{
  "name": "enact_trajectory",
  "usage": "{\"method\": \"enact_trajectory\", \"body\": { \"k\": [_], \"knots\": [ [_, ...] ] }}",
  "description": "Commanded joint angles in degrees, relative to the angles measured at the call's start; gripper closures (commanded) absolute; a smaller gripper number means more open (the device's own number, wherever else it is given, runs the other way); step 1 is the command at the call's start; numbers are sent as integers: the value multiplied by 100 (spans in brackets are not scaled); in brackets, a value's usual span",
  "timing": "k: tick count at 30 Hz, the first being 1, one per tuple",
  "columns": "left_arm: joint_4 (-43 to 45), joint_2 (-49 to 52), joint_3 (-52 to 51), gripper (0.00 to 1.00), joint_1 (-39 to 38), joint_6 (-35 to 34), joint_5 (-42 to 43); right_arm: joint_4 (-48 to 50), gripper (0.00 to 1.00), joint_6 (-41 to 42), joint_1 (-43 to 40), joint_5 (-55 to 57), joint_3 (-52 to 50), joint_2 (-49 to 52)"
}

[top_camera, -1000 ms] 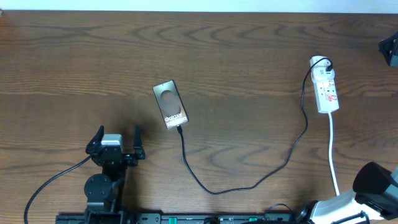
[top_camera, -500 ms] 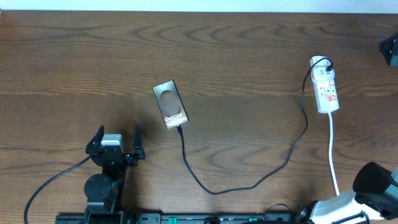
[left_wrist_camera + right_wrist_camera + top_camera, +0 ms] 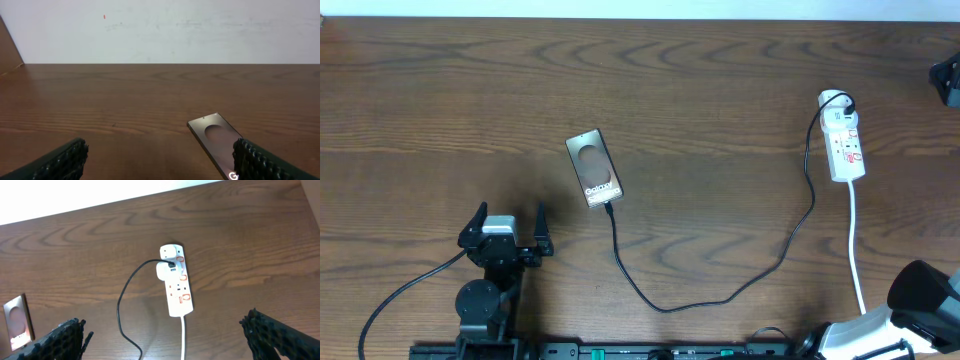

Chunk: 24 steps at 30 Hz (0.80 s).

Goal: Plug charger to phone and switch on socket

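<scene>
The phone [image 3: 593,168] lies flat at the table's middle, also in the left wrist view [image 3: 215,136] and at the left edge of the right wrist view [image 3: 17,321]. The charger [image 3: 665,307], a thin black cable, meets the phone's lower edge, loops toward the front and rises to a white adapter on the socket [image 3: 843,142]. In the right wrist view the socket [image 3: 177,287] lies ahead with the charger [image 3: 120,311] to its left. My left gripper [image 3: 507,225] stands open, near-left of the phone, holding nothing [image 3: 157,155]. My right gripper [image 3: 162,332] is open and empty, high above the table.
The socket's white cord [image 3: 856,250] runs to the front edge beside my right arm [image 3: 920,292]. Part of my right gripper shows at the far right edge. A white wall [image 3: 160,30] borders the table's back. My left arm's black cable [image 3: 405,290] trails front left.
</scene>
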Motion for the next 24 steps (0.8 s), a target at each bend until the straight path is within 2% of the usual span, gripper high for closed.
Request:
{"method": "enact_trajectory", "body": {
  "k": [1, 9, 16, 19, 24],
  "knots": [
    [-243, -35, -90, 7, 35, -46, -264, -9, 1, -24, 13, -15, -7, -22],
    [-240, -35, -90, 7, 35, -46, -264, -11, 1, -24, 70, -15, -7, -170],
    [-240, -35, -90, 7, 35, -46, -264, 396, 1, -114, 411, 44, -188, -874],
    [-240, -35, -90, 7, 35, -46, -264, 973, 1, -111, 669, 61, -732, -1405],
    [-243, -35, -90, 7, 35, -46, -264, 2402, 1, -111, 1158, -328, -2472, -2612]
  ]
}}
